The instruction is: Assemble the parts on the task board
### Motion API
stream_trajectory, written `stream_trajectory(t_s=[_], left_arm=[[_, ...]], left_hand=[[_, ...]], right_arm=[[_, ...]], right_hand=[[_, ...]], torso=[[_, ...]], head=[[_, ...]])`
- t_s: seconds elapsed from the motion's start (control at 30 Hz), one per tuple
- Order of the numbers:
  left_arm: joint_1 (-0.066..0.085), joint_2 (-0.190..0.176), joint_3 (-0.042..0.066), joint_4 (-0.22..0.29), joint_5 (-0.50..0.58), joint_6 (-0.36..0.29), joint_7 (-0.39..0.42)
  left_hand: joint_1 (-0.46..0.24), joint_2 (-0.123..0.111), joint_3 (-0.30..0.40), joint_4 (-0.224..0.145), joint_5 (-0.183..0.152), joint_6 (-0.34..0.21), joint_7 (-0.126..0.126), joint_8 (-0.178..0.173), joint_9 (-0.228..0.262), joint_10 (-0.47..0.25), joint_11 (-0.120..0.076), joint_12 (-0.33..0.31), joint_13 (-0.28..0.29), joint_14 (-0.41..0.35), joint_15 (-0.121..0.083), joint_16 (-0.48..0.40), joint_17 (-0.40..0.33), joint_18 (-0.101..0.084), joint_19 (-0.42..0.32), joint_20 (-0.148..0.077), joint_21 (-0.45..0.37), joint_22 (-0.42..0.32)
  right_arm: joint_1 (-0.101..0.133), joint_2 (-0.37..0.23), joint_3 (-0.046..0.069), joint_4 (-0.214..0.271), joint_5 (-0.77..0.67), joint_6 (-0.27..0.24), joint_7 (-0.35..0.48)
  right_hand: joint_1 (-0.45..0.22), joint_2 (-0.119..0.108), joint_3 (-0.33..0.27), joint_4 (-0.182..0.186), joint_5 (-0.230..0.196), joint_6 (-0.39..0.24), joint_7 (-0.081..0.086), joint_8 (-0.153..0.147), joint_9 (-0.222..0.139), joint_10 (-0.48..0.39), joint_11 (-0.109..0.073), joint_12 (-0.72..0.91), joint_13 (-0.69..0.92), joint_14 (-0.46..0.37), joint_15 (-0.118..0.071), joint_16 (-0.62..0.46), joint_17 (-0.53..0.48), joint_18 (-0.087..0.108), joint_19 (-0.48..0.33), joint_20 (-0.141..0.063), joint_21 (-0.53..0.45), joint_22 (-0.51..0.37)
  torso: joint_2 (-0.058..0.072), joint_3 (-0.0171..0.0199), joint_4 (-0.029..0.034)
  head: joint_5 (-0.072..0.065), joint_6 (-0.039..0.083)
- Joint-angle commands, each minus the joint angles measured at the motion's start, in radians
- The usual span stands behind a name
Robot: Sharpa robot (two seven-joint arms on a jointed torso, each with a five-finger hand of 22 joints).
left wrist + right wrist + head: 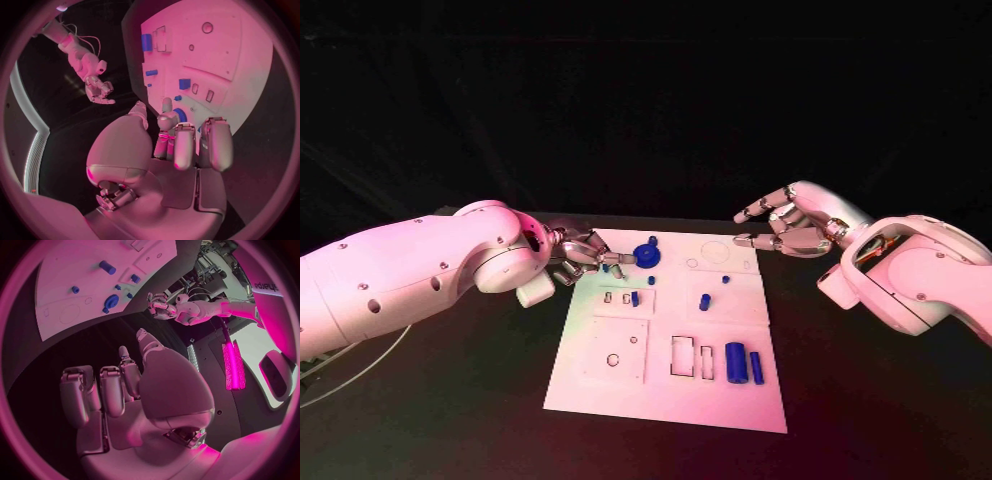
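Black table (pixel 459 400), dark backdrop behind, and the white board (pixel 733 300) is laid in the middle, long side running away from the robot. At its far end a round blue knob (pixel 648 255) is seated; small blue pegs (pixel 705 300) are dotted mid-board, and two long blue bars (pixel 736 362) are stood side by side near the close right corner, long axes pointing up the board.

Left hand (pixel 583 256) is parked at the board's far left edge, fingertips brought right up by the knob. Nothing appears to be pinched there, but the tips are too tiny in the head view to be certain; in the left wrist view the fingers (pixel 184 145) are seen curled forward over the board, knob just beyond them. So: likely empty, not confirmed.

Right hand (pixel 786 227) is held off the far right corner, over bare table, fingers released and spread, nothing in them. That is borne out by the right wrist view, where the hand is apart from the board.

The relation that counts: knob lies just right of the left fingertips, almost touching, whereas the right hand is well apart from it. Left is judged nearer, so the next placement is best made from that side w/ a short reach.
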Motion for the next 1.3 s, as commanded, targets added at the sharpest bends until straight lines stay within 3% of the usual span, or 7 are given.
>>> stream_trajectory(t_s=[0.03,0.2,0.4,0.7,0.87,1.2,1.3], left_arm=[[0.012,0.025,-0.004,-0.017,-0.158,0.077,-0.152],[0.035,0.080,-0.019,-0.064,-0.208,0.097,-0.186],[0.044,0.121,-0.026,-0.095,-0.252,0.111,-0.199],[0.047,0.194,-0.037,-0.150,-0.300,0.163,-0.217],[0.047,0.223,-0.042,-0.172,-0.306,0.217,-0.223],[0.045,0.261,-0.047,-0.209,-0.302,0.270,-0.228],[0.044,0.269,-0.048,-0.217,-0.296,0.278,-0.229]], left_hand=[[0.013,0.019,-0.029,0.003,0.001,-0.029,-0.002,0.048,0.048,-0.002,-0.004,0.040,0.041,0.048,-0.009,0.002,0.059,-0.011,0.006,0.000,0.009,0.014],[0.035,0.024,-0.048,0.001,0.001,-0.048,-0.004,0.085,0.087,-0.003,-0.006,0.055,0.057,0.049,-0.009,0.000,0.061,-0.012,0.006,0.001,0.013,0.021],[0.025,0.033,-0.066,0.003,0.001,-0.055,-0.007,0.108,0.112,0.001,-0.009,0.066,0.068,0.050,-0.011,-0.001,0.063,-0.013,0.006,0.000,0.015,0.025],[-0.012,0.052,-0.095,0.005,0.001,-0.070,-0.009,0.134,0.144,-0.004,-0.010,0.065,0.064,0.050,-0.012,-0.003,0.065,-0.014,0.007,0.000,0.018,0.032],[-0.011,0.063,-0.099,0.002,0.002,-0.077,-0.009,0.140,0.153,-0.019,-0.010,0.047,0.041,0.050,-0.012,-0.004,0.065,-0.014,0.007,0.001,0.020,0.035],[0.004,0.072,-0.099,0.000,0.003,-0.086,-0.008,0.144,0.163,-0.030,-0.009,0.033,0.024,0.050,-0.011,-0.005,0.066,-0.015,0.007,0.002,0.021,0.037],[0.007,0.074,-0.099,0.000,0.003,-0.087,-0.008,0.145,0.165,-0.032,-0.009,0.030,0.021,0.050,-0.011,-0.005,0.066,-0.015,0.007,0.003,0.021,0.038]], right_arm=[[0.001,0.002,0.000,-0.008,0.024,0.013,0.007],[0.001,0.005,-0.001,-0.016,0.015,0.013,0.000],[0.001,0.008,-0.002,-0.019,0.006,0.013,-0.005],[0.001,0.016,-0.002,-0.024,-0.001,0.009,-0.011],[0.000,0.019,-0.002,-0.025,-0.002,0.004,-0.009],[0.000,0.023,-0.002,-0.027,-0.003,0.003,-0.011],[0.000,0.023,-0.002,-0.027,-0.003,0.006,-0.011]], right_hand=[[-0.008,0.000,-0.002,0.004,0.001,0.007,-0.003,0.006,0.001,0.002,-0.008,0.001,0.069,0.074,-0.008,-0.005,0.129,-0.002,0.074,-0.005,-0.003,0.230],[-0.009,0.000,-0.004,0.005,0.003,0.008,-0.003,0.007,0.001,0.001,-0.008,-0.001,0.067,0.073,-0.009,-0.007,0.126,-0.001,0.072,-0.006,-0.006,0.228],[-0.011,-0.001,-0.005,0.006,0.005,0.008,-0.004,0.008,0.001,0.001,-0.009,-0.002,0.066,0.073,-0.009,-0.008,0.125,0.000,0.071,-0.006,-0.008,0.227],[-0.015,-0.002,-0.009,0.008,0.016,0.007,-0.005,0.009,0.002,0.000,-0.010,-0.005,0.064,0.072,-0.011,-0.012,0.120,0.001,0.068,-0.008,-0.012,0.224],[-0.008,-0.001,-0.009,0.004,0.054,0.001,-0.005,0.008,0.000,-0.008,-0.011,-0.016,0.054,0.071,-0.013,-0.016,0.115,0.002,0.064,-0.011,-0.018,0.220],[-0.006,0.000,-0.009,0.003,0.066,0.000,-0.005,0.009,0.000,-0.008,-0.011,-0.017,0.054,0.071,-0.013,-0.017,0.115,0.003,0.064,-0.011,-0.018,0.220],[-0.005,0.000,-0.009,0.002,0.071,0.000,-0.005,0.009,0.000,-0.008,-0.011,-0.018,0.054,0.071,-0.013,-0.017,0.114,0.003,0.064,-0.011,-0.019,0.220]], torso=[[-0.005,0.0039,-0.0003],[-0.004,0.0046,-0.0011],[-0.003,0.0034,0.0016],[-0.002,0.0024,-0.0008],[-0.003,0.0031,-0.0026],[0.000,0.0024,-0.0024],[0.000,0.0025,0.0008]], head=[[0.002,-0.005],[0.003,-0.013],[0.000,-0.016],[0.006,-0.021],[0.008,-0.023],[0.001,-0.023],[0.000,-0.025]])
